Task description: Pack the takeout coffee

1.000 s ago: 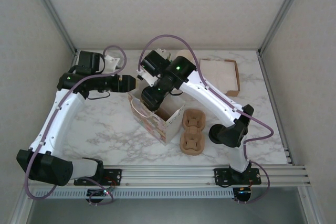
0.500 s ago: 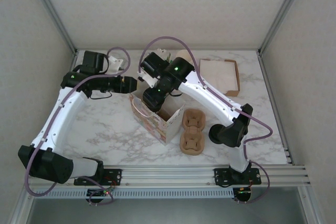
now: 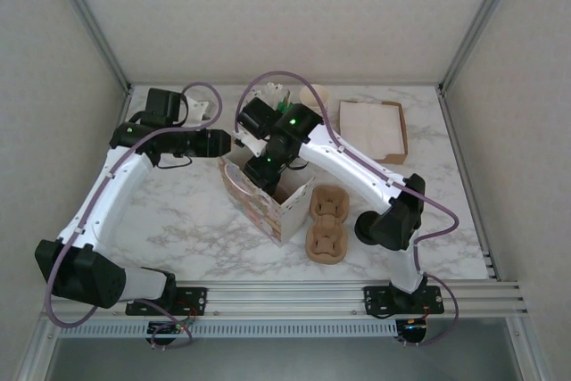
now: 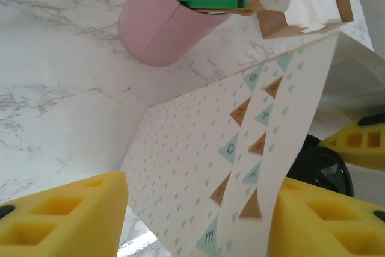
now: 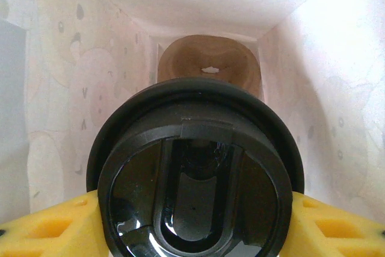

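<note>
The takeout coffee (image 5: 194,179), with its round black lid, sits between the yellow pads of my right gripper (image 5: 195,227), which is shut on it. It hangs inside the open patterned paper bag (image 3: 281,211), above a brown carrier (image 5: 209,64) lying on the bag's bottom. In the top view my right gripper (image 3: 260,173) reaches down into the bag's mouth. My left gripper (image 4: 198,209) is open, with the bag's patterned wall (image 4: 240,136) between its fingers; that wall lies against the right finger (image 4: 325,221) and stands apart from the left one. In the top view my left gripper (image 3: 234,142) is at the bag's far-left rim.
A brown two-cup pulp carrier lies right of the bag. A pink cup (image 4: 162,25) of green sticks stands behind it, next to a stack of cream cups (image 3: 313,94). A brown box of napkins (image 3: 375,128) sits at the back right.
My left arm has shifted slightly toward the back at the bag's rim. The right arm has edged down into the bag, uncovering more of the cream cups behind it.
</note>
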